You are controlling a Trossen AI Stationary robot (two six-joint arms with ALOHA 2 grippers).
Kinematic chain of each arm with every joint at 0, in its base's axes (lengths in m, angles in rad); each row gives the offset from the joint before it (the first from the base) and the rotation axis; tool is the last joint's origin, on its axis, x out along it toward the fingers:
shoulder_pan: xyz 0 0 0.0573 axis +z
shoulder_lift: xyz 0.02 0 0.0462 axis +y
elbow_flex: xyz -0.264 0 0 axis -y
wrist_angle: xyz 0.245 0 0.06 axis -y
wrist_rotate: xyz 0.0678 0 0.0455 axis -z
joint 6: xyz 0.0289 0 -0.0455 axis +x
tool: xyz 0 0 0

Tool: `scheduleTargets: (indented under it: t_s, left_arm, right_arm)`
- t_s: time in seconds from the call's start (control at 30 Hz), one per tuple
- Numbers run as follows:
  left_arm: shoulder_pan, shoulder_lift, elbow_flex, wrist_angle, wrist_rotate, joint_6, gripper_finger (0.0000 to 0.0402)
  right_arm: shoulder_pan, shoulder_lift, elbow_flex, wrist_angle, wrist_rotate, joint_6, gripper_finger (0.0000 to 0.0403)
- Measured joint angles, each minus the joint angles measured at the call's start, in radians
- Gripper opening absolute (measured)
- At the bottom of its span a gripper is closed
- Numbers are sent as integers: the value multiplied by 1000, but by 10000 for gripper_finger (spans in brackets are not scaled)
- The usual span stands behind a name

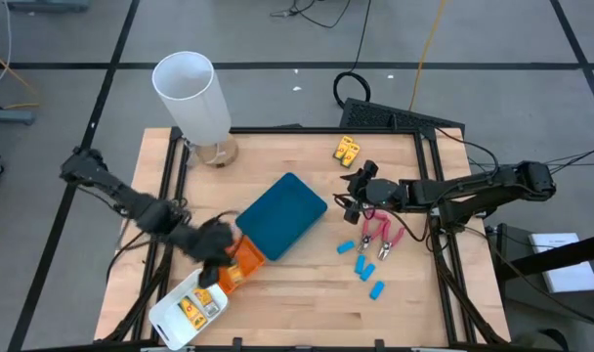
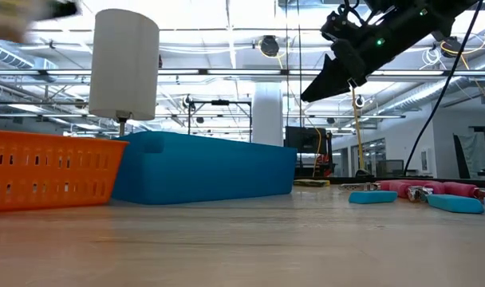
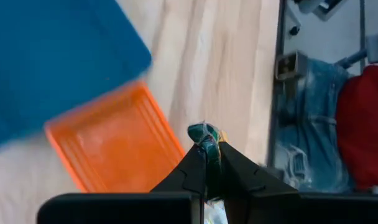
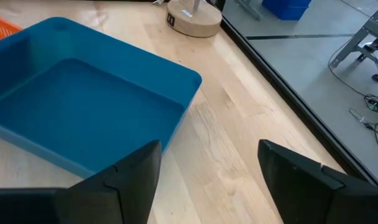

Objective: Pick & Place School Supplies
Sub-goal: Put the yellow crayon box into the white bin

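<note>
My left gripper (image 1: 217, 246) hovers over the orange tray (image 1: 244, 260) and is shut on a small greenish-and-yellow piece (image 3: 206, 133). More yellow pieces (image 1: 197, 309) lie in the white tray (image 1: 168, 323). Two more yellow pieces rest flat near the table's far edge. My right gripper (image 1: 353, 198) is open and raised above the table, between the teal tray (image 1: 282, 215) and the two pink-handled tools (image 1: 380, 235). Those tools lie flat on the wood. A few light-blue pieces (image 1: 361, 264) lie flat just nearer than them. My left gripper pinches the small greenish-and-yellow piece (image 3: 204, 138) between its two fingertips (image 3: 195, 163). Only the piece's end pokes out past the tips. It is lifted clear, above the orange tray (image 3: 114, 146).
A tall white cylinder (image 1: 191, 96) on a round wooden base (image 1: 217, 153) stands at the table's far left. The teal tray (image 4: 83, 106) sits mid-table, touching the orange one. A black frame runs along the table's edges (image 1: 440, 196). Bare wood shows between the teal tray and the blue pieces.
</note>
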Motion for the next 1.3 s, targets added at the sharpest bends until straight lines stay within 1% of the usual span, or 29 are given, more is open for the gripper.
scheduleTargets:
  t_s: [0.17,0.4,0.47,0.63,0.77,0.9,1.13,1.3]
  left_arm:
    - [-205,1,0,-94,-133,-260,29]
    - [-448,2,0,-152,-274,-635,23]
    - [-504,10,0,-167,-303,-739,29]
    - [-627,42,0,-250,-330,-964,40]
    - [-688,54,0,-251,-379,-1043,43]
    - [-716,54,0,-251,-433,-1079,44]
    - [-716,54,0,-254,-435,-1092,46]
    - [-716,54,0,-303,-424,-1166,46]
  right_arm:
    - [0,0,0,0,0,1,258]
    - [0,0,0,0,0,23,258]
    - [0,0,0,0,0,23,258]
    - [0,0,0,1,0,23,257]
    - [0,0,0,2,0,20,257]
    - [0,0,0,1,0,19,256]
    - [0,0,1,1,0,19,262]
    - [0,0,1,1,0,19,262]
